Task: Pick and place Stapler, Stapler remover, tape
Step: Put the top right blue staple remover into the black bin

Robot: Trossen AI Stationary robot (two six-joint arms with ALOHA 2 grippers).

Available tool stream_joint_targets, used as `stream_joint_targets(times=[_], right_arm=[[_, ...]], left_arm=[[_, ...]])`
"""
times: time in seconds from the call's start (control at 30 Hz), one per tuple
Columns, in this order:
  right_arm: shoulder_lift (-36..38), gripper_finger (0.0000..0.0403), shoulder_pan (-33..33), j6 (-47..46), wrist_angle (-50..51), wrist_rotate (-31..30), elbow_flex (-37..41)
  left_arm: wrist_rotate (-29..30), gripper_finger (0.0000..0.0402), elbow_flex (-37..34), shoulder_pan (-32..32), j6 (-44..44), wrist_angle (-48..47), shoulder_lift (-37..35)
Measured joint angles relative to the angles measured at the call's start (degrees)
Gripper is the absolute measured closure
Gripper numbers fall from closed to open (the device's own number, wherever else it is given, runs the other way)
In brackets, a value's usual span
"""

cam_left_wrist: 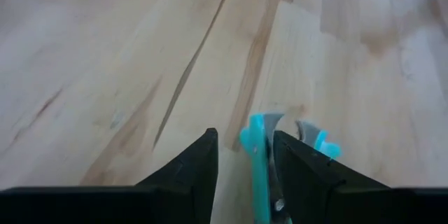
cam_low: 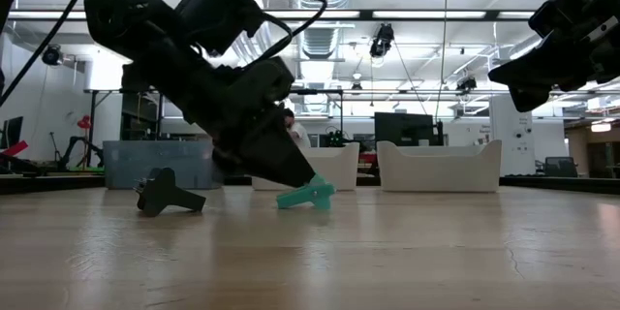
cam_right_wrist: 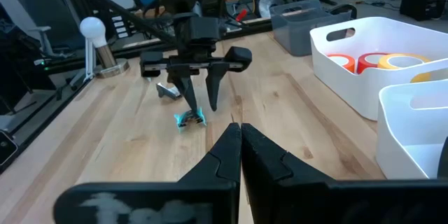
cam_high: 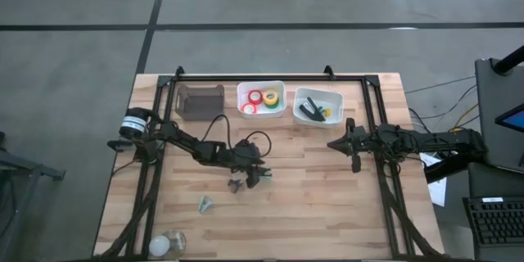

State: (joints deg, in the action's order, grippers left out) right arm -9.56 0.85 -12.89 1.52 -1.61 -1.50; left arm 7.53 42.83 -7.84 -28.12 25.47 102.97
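Note:
A teal staple remover [cam_left_wrist: 257, 155] lies on the table near its middle, also seen in the low view [cam_low: 306, 196]. My left gripper [cam_left_wrist: 245, 140] is open just above it, slanting down [cam_high: 252, 175]; its fingers stand on either side of one half of the remover. A dark staple remover [cam_low: 167, 194] lies close by, and a third one [cam_high: 205, 205] nearer the near edge. The black stapler [cam_high: 309, 113] lies in the right white bin. The tape rolls [cam_high: 262, 98] sit in the middle white bin. My right gripper [cam_right_wrist: 240, 136] is shut and hovers right of centre [cam_high: 332, 143]. My left gripper comes at the teal staple remover from above, slanting, with its open fingers astride it. One finger [cam_left_wrist: 301, 168] stands right beside the teal arm [cam_left_wrist: 260, 175]; whether it touches I cannot tell. The remover rests on the table.
A dark grey bin [cam_high: 201, 102] stands left of the two white bins [cam_high: 282, 110] along the far edge. A white ball-topped object [cam_high: 164, 244] sits at the near left corner. Bare wood [cam_high: 327, 205] lies between the arms toward the near edge.

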Motion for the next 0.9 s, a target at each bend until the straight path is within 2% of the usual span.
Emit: stream_joint_targets(times=[0.4, 0.7, 0.9], right_arm=[[0.02, 0.0394, 0.01, -0.01, 0.00, 0.00, 0.00], [0.02, 0.0394, -0.01, -0.01, -0.01, 0.00, 0.00], [0.02, 0.0394, -0.01, -0.01, 0.00, 0.00, 0.00]], left_arm=[[-0.09, 0.0280, 0.60, -0.02, -3.15, 2.29, 2.78], [-0.04, 0.0304, 0.52, -0.02, -2.02, 4.71, 3.15], [-0.04, 0.0335, 0.44, -0.04, -1.62, 4.87, 3.07]])
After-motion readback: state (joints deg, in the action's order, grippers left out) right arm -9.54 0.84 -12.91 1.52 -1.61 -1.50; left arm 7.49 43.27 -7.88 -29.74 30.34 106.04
